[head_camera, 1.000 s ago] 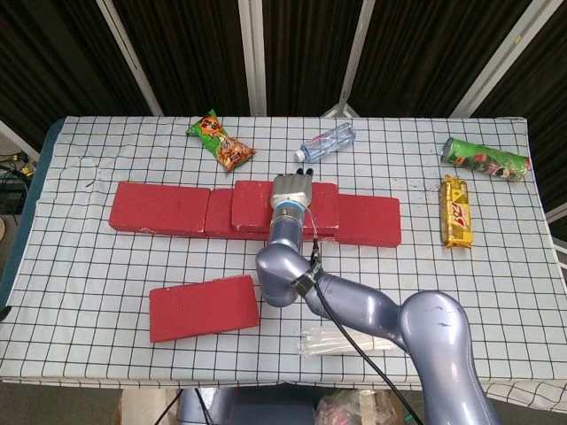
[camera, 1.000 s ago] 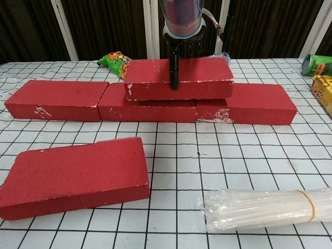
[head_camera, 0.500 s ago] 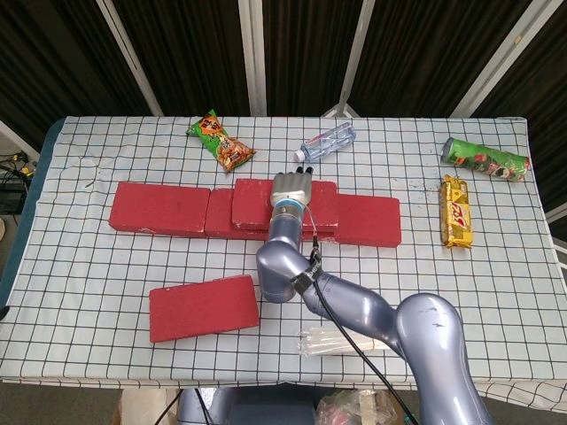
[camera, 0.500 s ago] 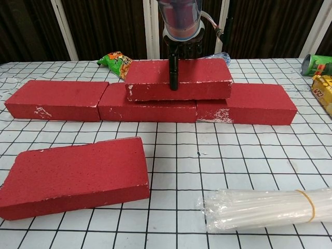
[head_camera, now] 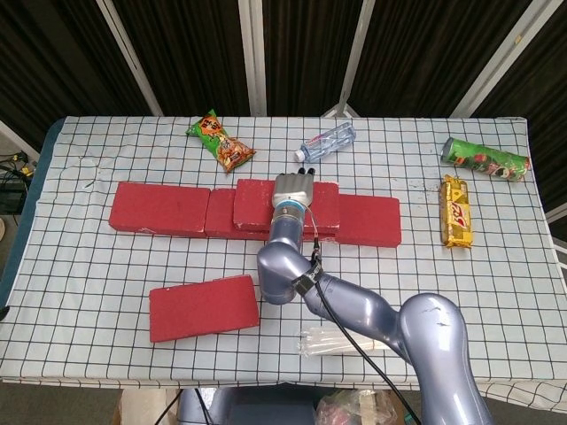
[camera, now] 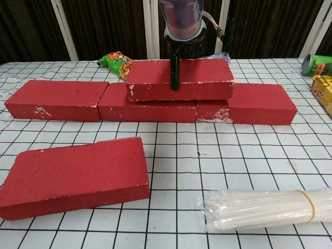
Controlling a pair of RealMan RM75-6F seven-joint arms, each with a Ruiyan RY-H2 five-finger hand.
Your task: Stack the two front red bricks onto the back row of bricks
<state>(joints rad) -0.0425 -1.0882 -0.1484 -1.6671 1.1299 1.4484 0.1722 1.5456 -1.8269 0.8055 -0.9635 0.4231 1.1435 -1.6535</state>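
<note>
Three red bricks form the back row: the left one (head_camera: pixel 159 208), the middle one (head_camera: pixel 218 223) and the right one (head_camera: pixel 370 220). A fourth red brick (head_camera: pixel 252 204) (camera: pixel 207 79) is held just above the middle and right ones. My right hand (head_camera: pixel 291 188) (camera: pixel 176 59) grips this top brick, with the thumb down its front face and the fingers over its top and back. Another red brick (head_camera: pixel 204 306) (camera: pixel 75 174) lies flat and slightly skewed at the front left. My left hand is in neither view.
My right arm (head_camera: pixel 354 310) reaches across the front middle of the table. A bundle of clear straws (camera: pixel 264 207) lies at the front right. At the back are a snack bag (head_camera: pixel 221 142) and a water bottle (head_camera: pixel 328 142); a green tube (head_camera: pixel 485 158) and a yellow bar (head_camera: pixel 455 211) are at the right.
The top brick has shifted very slightly to the right in my right hand's grip. Nothing else has moved.
</note>
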